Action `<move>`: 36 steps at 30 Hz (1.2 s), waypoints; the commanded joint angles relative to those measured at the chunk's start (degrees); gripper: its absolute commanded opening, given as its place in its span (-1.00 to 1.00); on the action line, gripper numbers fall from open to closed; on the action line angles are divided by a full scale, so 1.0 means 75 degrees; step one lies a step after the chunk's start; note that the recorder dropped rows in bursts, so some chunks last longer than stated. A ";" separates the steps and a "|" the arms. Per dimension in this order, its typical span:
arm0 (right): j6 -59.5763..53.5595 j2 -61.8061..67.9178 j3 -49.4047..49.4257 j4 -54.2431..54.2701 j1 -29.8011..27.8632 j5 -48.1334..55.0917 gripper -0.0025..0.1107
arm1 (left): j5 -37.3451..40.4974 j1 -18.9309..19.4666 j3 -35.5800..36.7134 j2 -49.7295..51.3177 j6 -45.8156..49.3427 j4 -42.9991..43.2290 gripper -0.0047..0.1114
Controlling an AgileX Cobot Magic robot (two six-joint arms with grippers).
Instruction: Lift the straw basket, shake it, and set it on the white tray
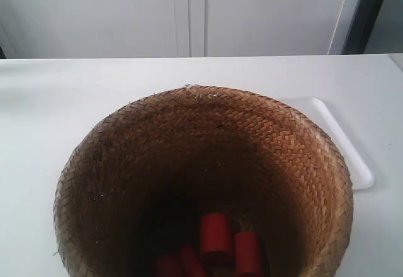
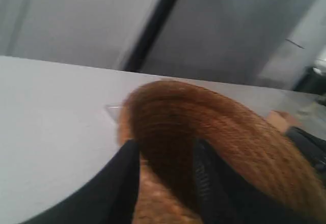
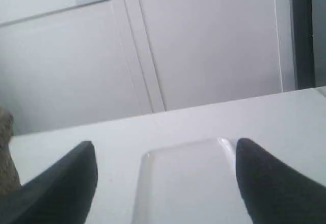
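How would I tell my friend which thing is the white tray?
Start at the big white table, where a huge brown straw basket fills the front. The white tray lies flat on the table, peeking out behind the basket at the exterior view's right. It nearly matches the table, so look for its low raised rim and rounded corners.

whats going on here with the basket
The left gripper is shut on the rim of the straw basket, one finger inside and one outside. Red cylinders lie in its bottom. The basket is not yet on the white tray, which lies beside it. The right gripper hangs open near the tray, holding nothing.
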 commanded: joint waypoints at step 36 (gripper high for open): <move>0.1876 -0.0041 -0.1051 0.2390 0.0590 0.1119 0.29 | 0.2088 -0.0061 -0.1584 0.5705 0.1884 -0.0543 -0.12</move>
